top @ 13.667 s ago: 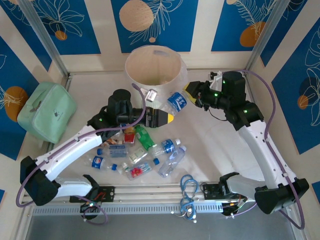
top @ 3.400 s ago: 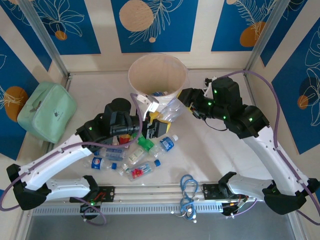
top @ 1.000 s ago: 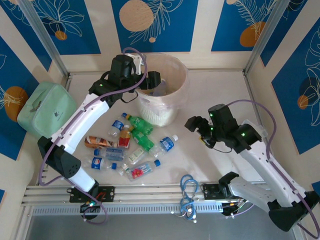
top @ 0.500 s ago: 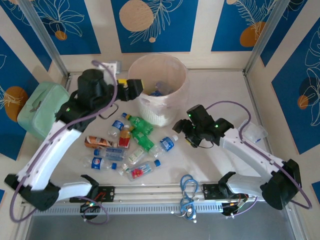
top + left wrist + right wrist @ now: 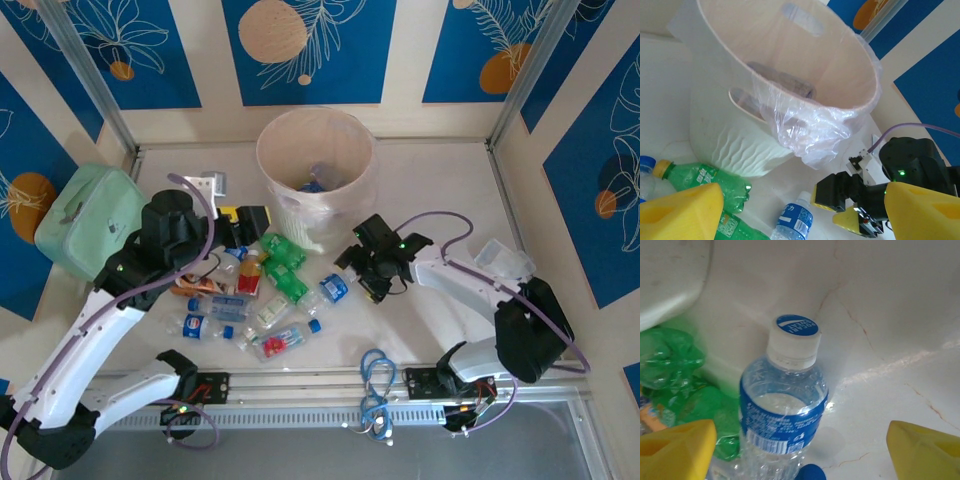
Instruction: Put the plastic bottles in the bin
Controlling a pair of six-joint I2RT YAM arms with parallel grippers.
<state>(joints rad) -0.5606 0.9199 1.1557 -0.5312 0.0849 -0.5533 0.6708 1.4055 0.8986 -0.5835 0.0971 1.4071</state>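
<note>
The cream-white bin [image 5: 345, 215] stands at the back centre with a clear liner [image 5: 810, 130] hanging over its rim. Some plastic bottles lie inside it [image 5: 782, 80]. More plastic bottles [image 5: 250, 300], green, clear and red-filled, lie heaped to its front left. My left gripper [image 5: 252, 220] hovers open above that heap, with nothing between its yellow fingers [image 5: 682, 212]. My right gripper [image 5: 354, 277] is open and low over the table. A clear bottle with a blue label [image 5: 782, 410] lies between its fingers, which are apart from it. The same bottle [image 5: 333, 288] lies at the heap's right edge.
A mint-green bag [image 5: 90, 225] sits at the far left. A blue cable coil [image 5: 375, 375] lies by the front rail [image 5: 300, 388]. A clear plastic piece [image 5: 500, 258] lies at the right.
My left arm has swung from the bin's rim left over the heap. My right gripper has moved down to the blue-labelled bottle.
</note>
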